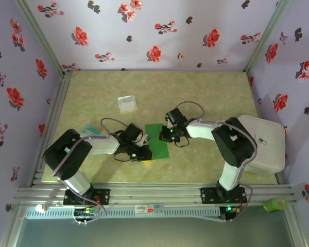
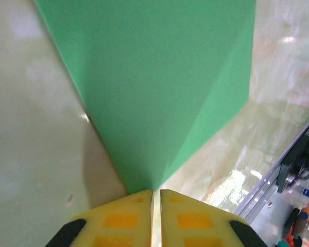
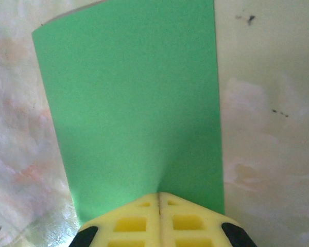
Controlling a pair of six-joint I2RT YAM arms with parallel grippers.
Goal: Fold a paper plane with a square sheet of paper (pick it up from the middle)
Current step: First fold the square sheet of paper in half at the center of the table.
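Paper (image 1: 158, 144) in the grip of right tool only; pale packet (image 1: 127, 103) well beyond

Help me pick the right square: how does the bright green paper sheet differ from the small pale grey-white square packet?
The bright green paper sheet is larger than the small pale grey-white square packet. The sheet is vivid, the packet washed-out. The sheet is pinched by the right gripper only; the packet lies untouched farther back. Both are thin.
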